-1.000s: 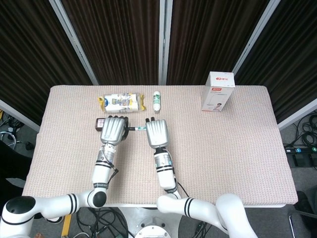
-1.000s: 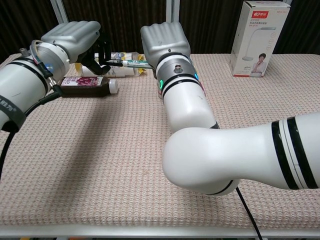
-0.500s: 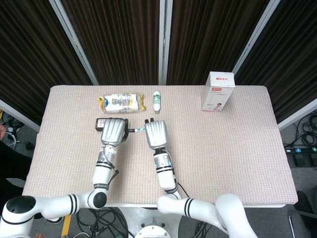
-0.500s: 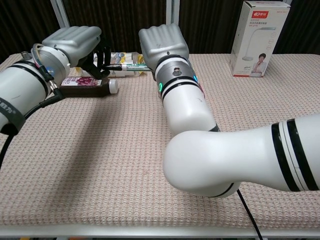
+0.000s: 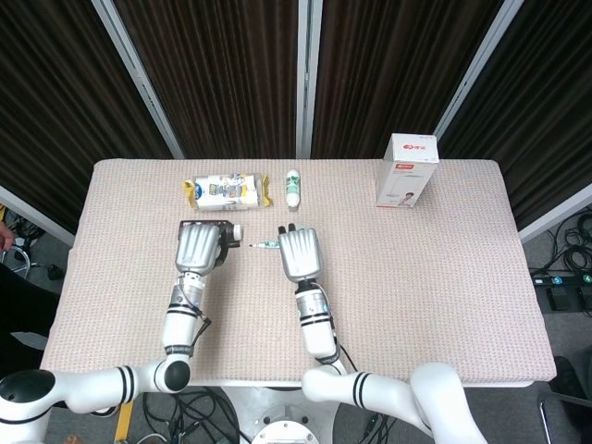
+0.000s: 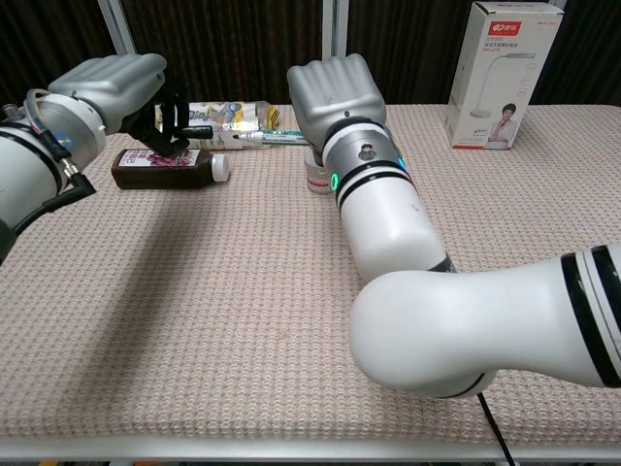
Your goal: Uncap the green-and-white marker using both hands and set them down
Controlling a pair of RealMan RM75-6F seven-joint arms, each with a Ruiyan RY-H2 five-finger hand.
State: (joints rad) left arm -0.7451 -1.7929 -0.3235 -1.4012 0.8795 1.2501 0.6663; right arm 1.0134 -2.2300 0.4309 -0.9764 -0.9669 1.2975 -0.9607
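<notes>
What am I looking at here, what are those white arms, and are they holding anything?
These are two robot arms at a table, each ending in a metal hand with fingers. One picture looks down from the robot's head, the other looks forward from its chest.

The left hand holds the marker's dark cap. The right hand holds the green-and-white marker, its bare tip pointing toward the cap.

On the table lie a dark bottle, a snack packet, a small white bottle and an upright white box.
</notes>
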